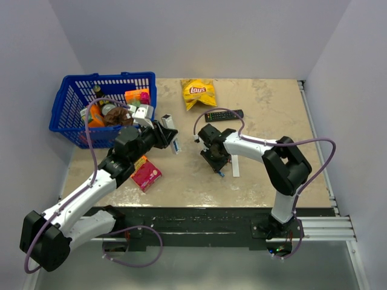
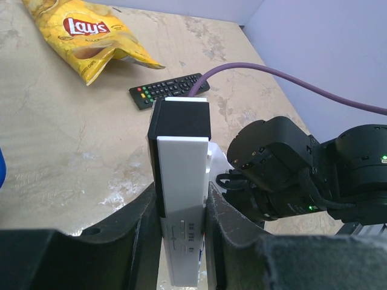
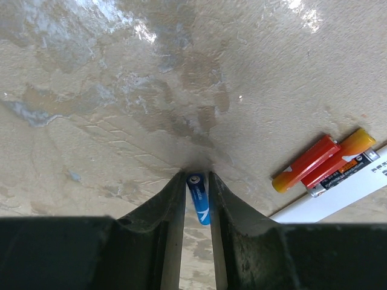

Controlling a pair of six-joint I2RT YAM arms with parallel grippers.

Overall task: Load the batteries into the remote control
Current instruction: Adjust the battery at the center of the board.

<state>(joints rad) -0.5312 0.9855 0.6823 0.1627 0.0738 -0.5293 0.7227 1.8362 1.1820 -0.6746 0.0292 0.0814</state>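
The left gripper [image 2: 181, 202] is clamped on the sides of the white remote [image 2: 180, 163], holding it above the table [image 2: 72, 139] with its dark end pointing away from the wrist. The right gripper [image 3: 196, 181] is down at the table, about to pinch a blue battery [image 3: 199, 210]. Two red and orange batteries [image 3: 320, 160] lie close by, against the white back strip [image 3: 338, 194].

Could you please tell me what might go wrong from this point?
1. The right gripper is about to pinch the blue battery only at its fingertips, so it could twist or slip out.
2. The left gripper holds the remote by its sides, so pushing a battery in may slide it.
3. The right arm is close to the remote and might bump it.
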